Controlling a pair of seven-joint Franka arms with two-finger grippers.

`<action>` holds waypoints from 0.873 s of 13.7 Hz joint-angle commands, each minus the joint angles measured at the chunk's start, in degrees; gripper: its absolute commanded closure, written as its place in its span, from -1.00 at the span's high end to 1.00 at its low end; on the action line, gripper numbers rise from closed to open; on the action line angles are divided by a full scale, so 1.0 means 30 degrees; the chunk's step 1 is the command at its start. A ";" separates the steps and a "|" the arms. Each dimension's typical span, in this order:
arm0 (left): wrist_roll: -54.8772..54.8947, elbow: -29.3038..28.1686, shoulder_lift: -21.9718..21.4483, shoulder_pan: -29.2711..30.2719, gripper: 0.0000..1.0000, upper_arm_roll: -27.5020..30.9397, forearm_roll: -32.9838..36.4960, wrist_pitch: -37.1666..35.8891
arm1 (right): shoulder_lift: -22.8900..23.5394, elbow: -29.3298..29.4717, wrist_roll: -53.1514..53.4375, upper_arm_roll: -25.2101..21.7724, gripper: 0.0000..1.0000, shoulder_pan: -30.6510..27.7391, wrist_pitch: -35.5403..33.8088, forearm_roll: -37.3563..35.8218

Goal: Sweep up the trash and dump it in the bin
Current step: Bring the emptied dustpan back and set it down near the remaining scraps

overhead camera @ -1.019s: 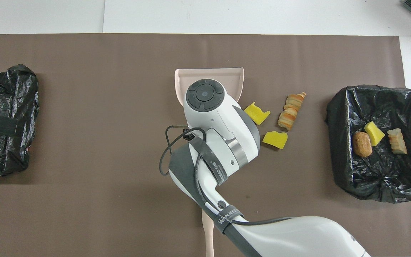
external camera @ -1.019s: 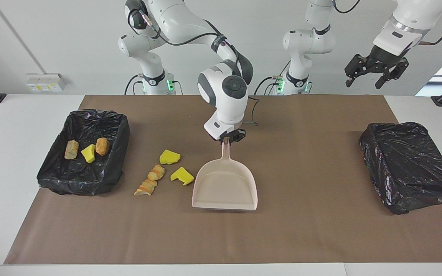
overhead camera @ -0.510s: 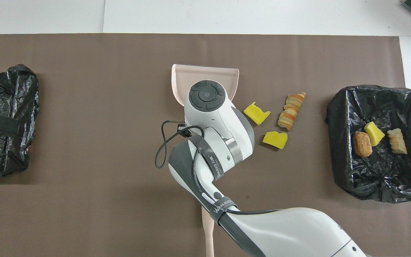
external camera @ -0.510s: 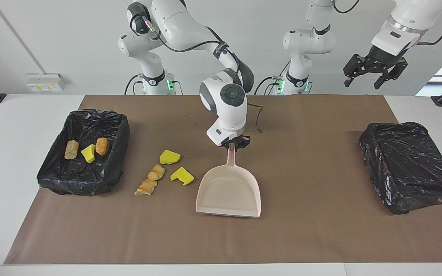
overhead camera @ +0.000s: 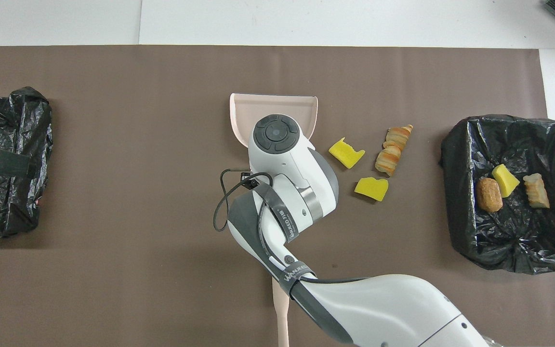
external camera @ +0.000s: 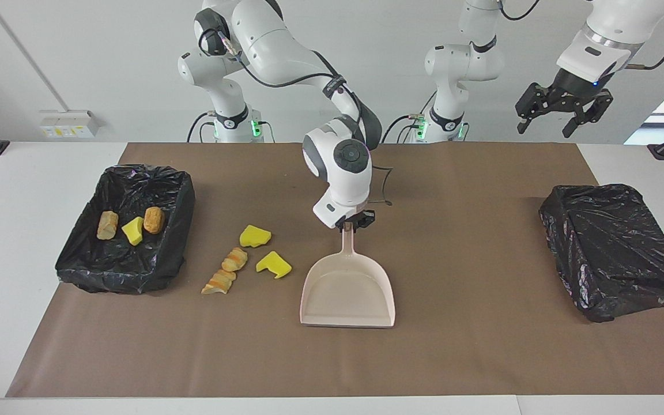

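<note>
Gripper-wise, my right gripper [external camera: 353,223] sits at the dustpan [external camera: 348,291] handle, grip uncertain; three scraps [external camera: 246,257] await sweeping toward the bin [external camera: 177,190].

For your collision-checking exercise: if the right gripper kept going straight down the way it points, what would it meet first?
The right gripper points down at the beige dustpan's handle, so it would probably meet that handle first, then the brown mat.

The right arm bends down over the middle of the bench, its wrist pointing straight down. The right tool [external camera: 354,223] sits low at the top of a handle. The left arm waits up high, and the left tool [external camera: 562,109] hangs with its fingers spread wide.
</note>
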 commanded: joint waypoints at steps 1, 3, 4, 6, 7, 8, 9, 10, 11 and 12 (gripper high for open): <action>0.0259 -0.0564 -0.0278 -0.0182 1.00 0.0030 -0.0053 0.0543 | -0.0604 -0.0390 -0.0632 -0.0084 1.00 -0.0012 -0.0267 0.0303; 0.0229 -0.0564 -0.0103 -0.0240 1.00 -0.0030 -0.0052 0.0950 | -0.1336 -0.0273 -0.0953 -0.0084 1.00 -0.0041 -0.1350 0.0361; 0.0200 -0.0564 0.0072 -0.0356 1.00 -0.0030 -0.0052 0.1476 | -0.1774 -0.0331 -0.0955 -0.0084 1.00 -0.0041 -0.1877 0.0390; 0.0054 -0.0535 0.0715 -0.0764 1.00 -0.0030 -0.0023 0.2413 | -0.2624 -0.0418 -0.0984 -0.0055 1.00 -0.0216 -0.3485 0.0594; -0.0005 -0.0447 0.1386 -0.1290 1.00 -0.0030 0.0006 0.2969 | -0.3353 -0.0680 -0.0984 -0.0055 1.00 -0.0188 -0.4218 0.1466; -0.0208 -0.0417 0.2030 -0.1933 1.00 -0.0030 0.0035 0.3468 | -0.4376 -0.1437 -0.0955 -0.0055 1.00 -0.0014 -0.4893 0.1619; -0.0820 -0.0417 0.2762 -0.2665 1.00 -0.0030 0.0036 0.3995 | -0.5778 -0.2750 -0.0926 -0.0026 1.00 0.0046 -0.5334 0.1737; -0.1609 -0.0417 0.3233 -0.3107 1.00 -0.0030 0.0007 0.4696 | -0.7039 -0.4126 -0.0926 0.0032 1.00 0.0075 -0.5455 0.1796; -0.2110 -0.0417 0.3702 -0.3489 1.00 -0.0030 0.0006 0.5458 | -0.8270 -0.5532 -0.0810 0.0091 1.00 0.0453 -0.5456 0.1855; -0.2434 -0.0417 0.4229 -0.4130 1.00 -0.0030 0.0006 0.5900 | -0.9182 -0.6851 -0.0663 0.0092 1.00 0.0834 -0.5282 0.1884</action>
